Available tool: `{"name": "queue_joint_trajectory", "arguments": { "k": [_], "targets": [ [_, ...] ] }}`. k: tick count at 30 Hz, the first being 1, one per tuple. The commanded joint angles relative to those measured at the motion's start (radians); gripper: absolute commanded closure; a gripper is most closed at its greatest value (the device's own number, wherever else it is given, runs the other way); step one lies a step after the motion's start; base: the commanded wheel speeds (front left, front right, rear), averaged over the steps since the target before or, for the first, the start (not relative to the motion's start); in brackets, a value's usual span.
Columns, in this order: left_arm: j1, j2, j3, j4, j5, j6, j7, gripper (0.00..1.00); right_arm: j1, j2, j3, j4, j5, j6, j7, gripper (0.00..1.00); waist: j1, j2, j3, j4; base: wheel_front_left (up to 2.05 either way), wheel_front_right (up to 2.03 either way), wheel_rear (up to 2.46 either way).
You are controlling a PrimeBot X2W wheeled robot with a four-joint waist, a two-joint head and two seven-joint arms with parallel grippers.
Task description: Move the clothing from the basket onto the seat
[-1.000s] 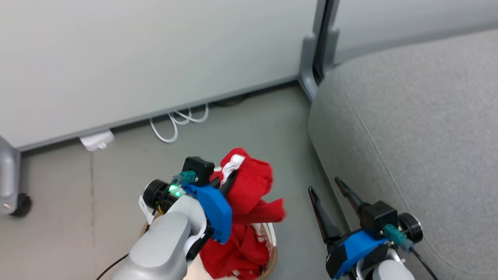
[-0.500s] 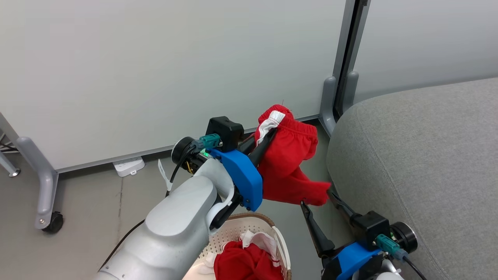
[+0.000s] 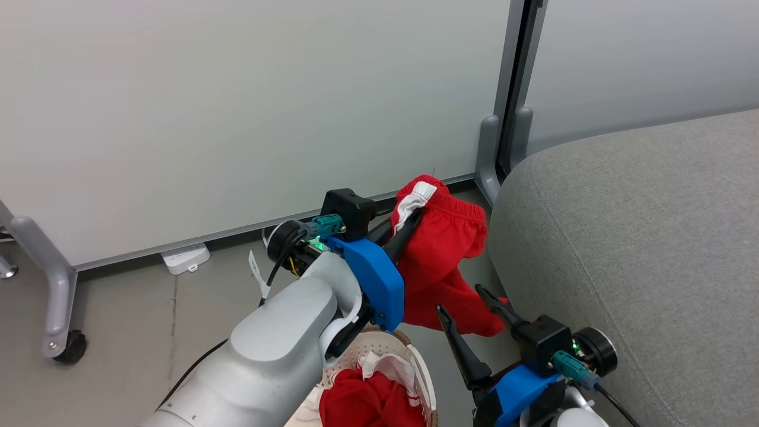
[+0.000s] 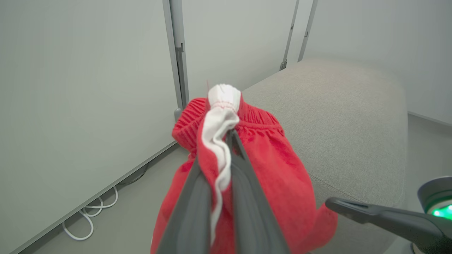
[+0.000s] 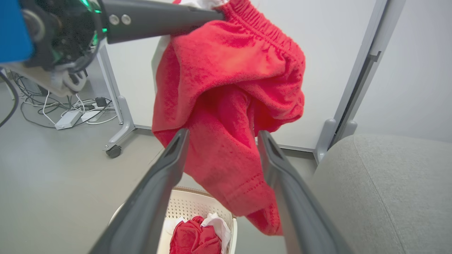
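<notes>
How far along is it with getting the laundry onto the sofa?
Done: no garment lies on the visible seat yet. In hand: the left end effector is shut on a red garment, hanging beside the seat above the basket; the right end effector stands open around its lower end. Remaining: more red clothing sits in the basket.

The left hand point(image 3: 408, 218) is clamped tight on the red garment point(image 3: 442, 255), its pale forearm point(image 3: 278, 350) angled up toward the seat point(image 3: 622, 237). The right hand point(image 3: 461, 299), lower and just beside the seat, has its fingers spread wide, tips near the garment's hanging end.
</notes>
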Motion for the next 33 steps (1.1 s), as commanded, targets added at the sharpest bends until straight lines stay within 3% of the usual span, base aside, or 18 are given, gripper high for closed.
{"name": "queue_joint_trajectory", "arguments": {
  "k": [1, 24, 25, 26, 27, 33],
  "targets": [
    [-0.017, 0.003, -0.011, 0.002, -0.010, 0.006, -0.010, 1.00, -0.026, -0.002, 0.014, 0.002, 0.014, 0.000, 0.003, 0.00, 0.0000, -0.0001, 0.002, 0.001, 0.00, 0.00, 0.00],
    [-0.066, 0.003, -0.131, 0.008, -0.133, 0.025, -0.060, 1.00, -0.318, -0.002, 0.142, 0.294, 0.030, 0.000, 0.012, 0.00, 0.0000, -0.0001, 0.011, 0.016, 0.00, 0.00, 0.00],
    [-0.067, 0.003, -0.135, 0.007, -0.139, 0.026, -0.062, 1.00, -0.330, -0.003, 0.146, 0.311, 0.023, 0.000, 0.016, 0.14, 0.0000, -0.0001, 0.011, 0.017, 0.00, 0.00, 0.00],
    [-0.068, 0.003, -0.139, 0.006, -0.143, 0.027, -0.062, 1.00, -0.341, -0.002, 0.149, 0.323, 0.020, 0.000, 0.015, 0.62, 0.0000, -0.0001, 0.011, 0.019, 0.00, 0.00, 0.00],
    [-0.072, 0.003, -0.146, 0.005, -0.152, 0.028, -0.068, 1.00, -0.359, -0.002, 0.156, 0.346, 0.008, 0.000, 0.010, 1.00, 0.0000, -0.0001, 0.011, 0.021, 0.00, 0.00, 0.00],
    [-0.079, 0.003, -0.166, 0.015, -0.175, 0.027, -0.081, 1.00, -0.372, -0.002, 0.158, 0.388, 0.010, 0.000, -0.010, 1.00, 0.0000, -0.0001, 0.009, 0.025, 0.00, 0.00, 0.00]
  ]
}}
